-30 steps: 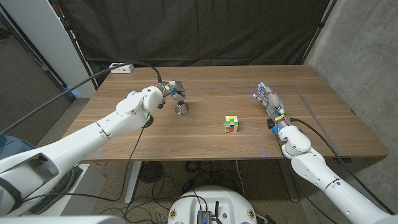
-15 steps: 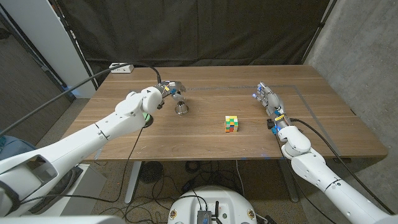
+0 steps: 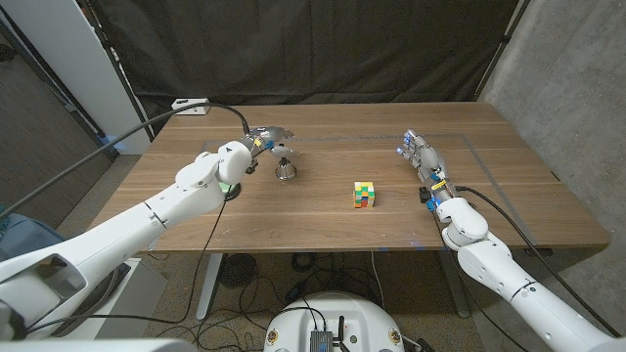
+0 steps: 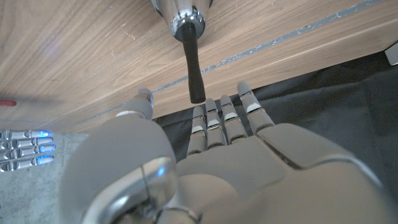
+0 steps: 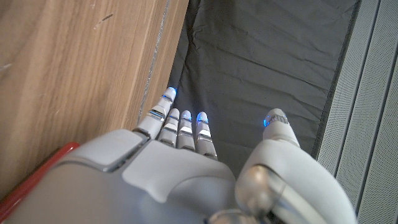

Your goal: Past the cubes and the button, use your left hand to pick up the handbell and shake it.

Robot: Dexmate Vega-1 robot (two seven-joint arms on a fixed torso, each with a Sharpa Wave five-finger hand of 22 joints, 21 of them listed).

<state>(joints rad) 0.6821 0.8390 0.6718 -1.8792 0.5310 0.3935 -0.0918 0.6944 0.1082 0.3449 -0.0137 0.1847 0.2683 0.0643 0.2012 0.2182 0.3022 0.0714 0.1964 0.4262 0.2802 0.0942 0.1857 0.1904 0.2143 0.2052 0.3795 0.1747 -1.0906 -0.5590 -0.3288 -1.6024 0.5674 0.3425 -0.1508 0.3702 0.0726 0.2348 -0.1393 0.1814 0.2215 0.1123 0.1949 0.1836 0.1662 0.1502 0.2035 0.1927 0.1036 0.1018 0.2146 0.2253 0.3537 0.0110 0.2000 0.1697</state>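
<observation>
The left hand [image 3: 266,137], fingers spread and empty, hovers over the bell [image 3: 286,171] standing upper left of the table [image 3: 509,196], so grasping and shaking remain, while the right hand [image 3: 421,156] waits open.

text: none legible | labels: none | brands: none | numbers: none | signs: none
</observation>
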